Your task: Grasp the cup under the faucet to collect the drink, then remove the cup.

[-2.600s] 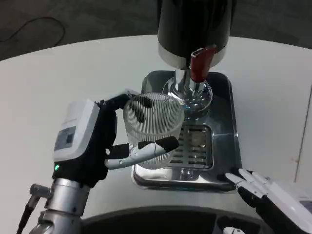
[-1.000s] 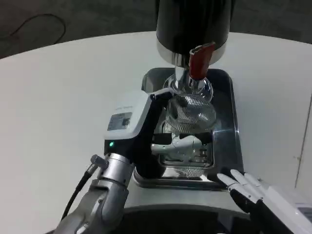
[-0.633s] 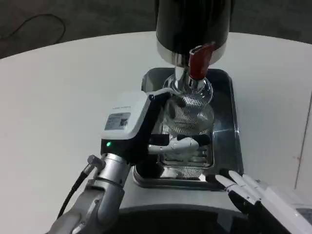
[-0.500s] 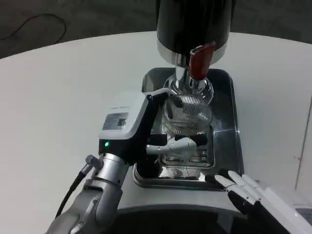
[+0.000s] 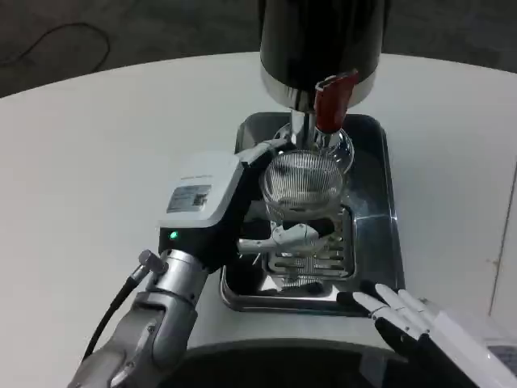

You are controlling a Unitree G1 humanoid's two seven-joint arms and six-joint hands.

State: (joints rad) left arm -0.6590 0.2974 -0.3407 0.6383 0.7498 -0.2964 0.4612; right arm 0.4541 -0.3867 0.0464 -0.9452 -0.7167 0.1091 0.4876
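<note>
Cup — being released by the left hand under the faucet — is empty; right hand lies spread.

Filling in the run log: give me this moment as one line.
left hand: releasing cup | cup: upright over drip tray, below red tap | right hand: open, at tray's front edge
</note>
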